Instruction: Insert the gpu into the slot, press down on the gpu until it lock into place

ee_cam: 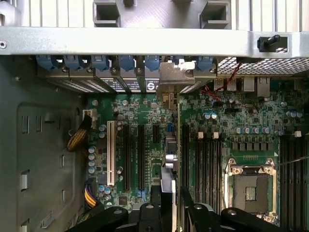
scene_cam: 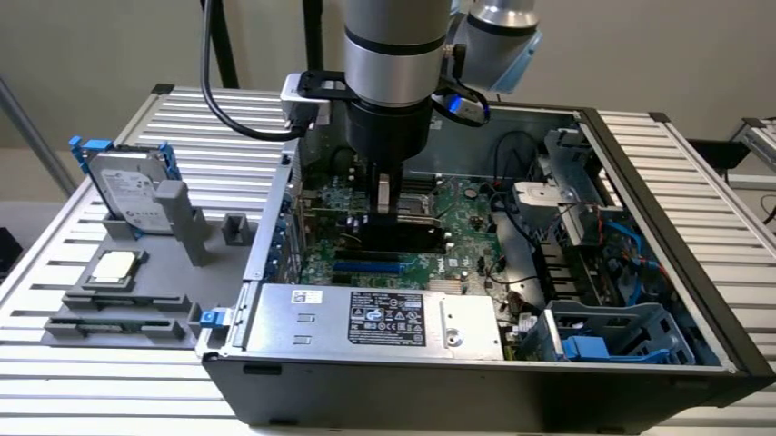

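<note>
Inside the open computer case [scene_cam: 485,386], the claw [scene_cam: 391,211] grips the gpu [scene_cam: 406,238] upright over the motherboard [scene_cam: 471,222], close beside the slot [scene_cam: 367,269].

gpu [scene_cam: 412,238] matt black, bracket [ee_cam: 176,77] bare metal

In the open dark metal computer case [scene_cam: 485,392], the gripper [scene_cam: 385,202] holds the flat black rectangular gpu [scene_cam: 395,238] upright over the green motherboard [scene_cam: 468,214], just beside the long bright-blue plastic slot [scene_cam: 367,269] and silver power-supply box [scene_cam: 376,318].
</note>
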`<act>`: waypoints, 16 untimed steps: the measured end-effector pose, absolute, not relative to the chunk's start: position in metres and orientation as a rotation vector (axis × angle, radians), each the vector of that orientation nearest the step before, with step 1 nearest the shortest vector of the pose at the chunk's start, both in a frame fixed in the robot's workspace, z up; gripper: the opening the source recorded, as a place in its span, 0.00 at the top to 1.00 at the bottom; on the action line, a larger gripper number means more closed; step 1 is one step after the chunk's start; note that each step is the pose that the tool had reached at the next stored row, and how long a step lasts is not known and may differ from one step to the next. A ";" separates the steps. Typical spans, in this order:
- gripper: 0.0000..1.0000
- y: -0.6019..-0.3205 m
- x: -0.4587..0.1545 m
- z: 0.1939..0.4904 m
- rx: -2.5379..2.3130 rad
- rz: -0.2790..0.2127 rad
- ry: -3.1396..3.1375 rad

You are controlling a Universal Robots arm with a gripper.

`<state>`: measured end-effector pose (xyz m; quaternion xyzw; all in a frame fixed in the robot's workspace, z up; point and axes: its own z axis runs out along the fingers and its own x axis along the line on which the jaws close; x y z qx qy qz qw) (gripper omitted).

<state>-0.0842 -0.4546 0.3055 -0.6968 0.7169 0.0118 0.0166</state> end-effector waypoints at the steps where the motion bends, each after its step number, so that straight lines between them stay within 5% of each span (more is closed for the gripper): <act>1: 0.74 -0.455 -0.084 0.305 -2.166 0.037 2.229; 16: 0.74 -0.453 -0.087 0.299 -2.144 0.031 2.245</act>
